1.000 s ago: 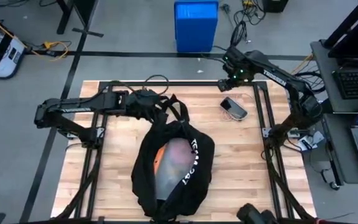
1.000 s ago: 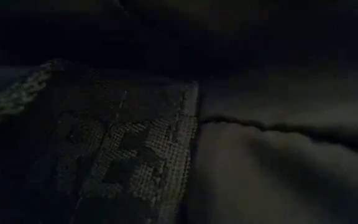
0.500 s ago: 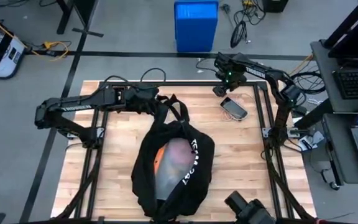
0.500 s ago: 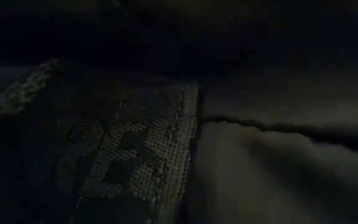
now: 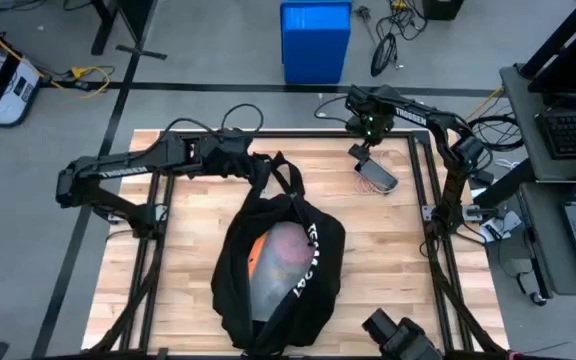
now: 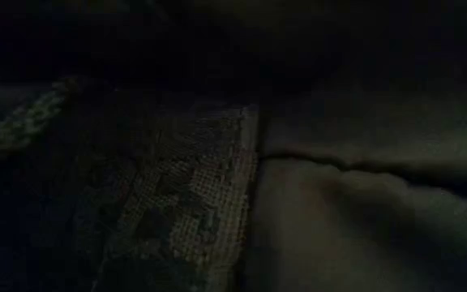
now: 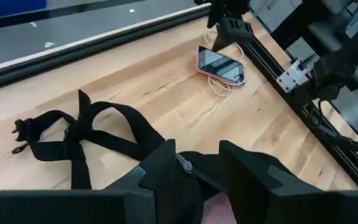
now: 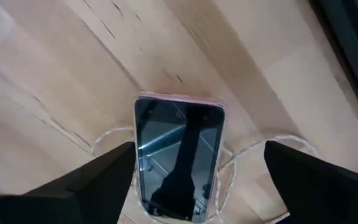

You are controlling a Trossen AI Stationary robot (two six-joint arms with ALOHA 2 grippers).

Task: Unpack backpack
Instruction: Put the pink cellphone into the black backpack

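Jaws, right (image 8: 194, 180): spread wide above phone (image 8: 178, 155), beyond backpack (image 5: 278, 265). Jaws, left (image 7: 197, 168): parted over backpack mouth, bracing, I judge.

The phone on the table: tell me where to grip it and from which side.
Grip the phone across its two long edges near the middle, coming straight down. It lies flat, screen up, on the wooden table, so only its thin sides offer purchase. The right gripper hangs open above it, fingers straddling its width. A thin white cord loops beside it; avoid pinching that.
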